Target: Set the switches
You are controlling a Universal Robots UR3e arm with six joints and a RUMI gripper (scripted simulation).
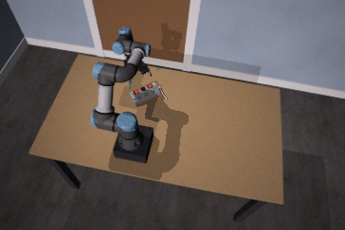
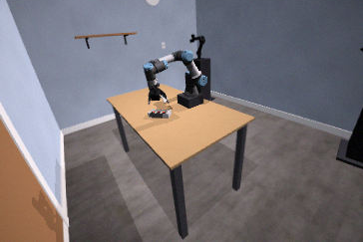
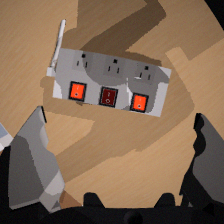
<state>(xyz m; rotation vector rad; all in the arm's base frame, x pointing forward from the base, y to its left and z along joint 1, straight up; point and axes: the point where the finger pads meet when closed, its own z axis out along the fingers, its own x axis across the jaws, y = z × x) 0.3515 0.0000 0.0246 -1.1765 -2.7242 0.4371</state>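
The grey power strip (image 3: 110, 82) lies flat on the table with its sockets and switches facing up. Its short cable stub (image 3: 57, 45) sticks out at the left end in the wrist view. The switch next to the cable (image 3: 76, 91) glows bright orange. The middle switch (image 3: 108, 96) is dark red. The switch farthest from the cable (image 3: 138, 102) glows orange. My gripper (image 3: 121, 110) is open and empty, and it hovers above the table beside the strip's switch side without touching it. The strip (image 1: 144, 93) and the gripper (image 1: 144, 71) also show in the top view, and the strip (image 2: 160, 114) shows in the exterior view.
The arm's black base (image 1: 133, 147) stands on the table near its front edge, close to the strip. The table's back edge and the wall with a brown door panel (image 1: 142, 13) lie just behind the strip. A black pedestal (image 2: 201, 76) stands beyond the table.
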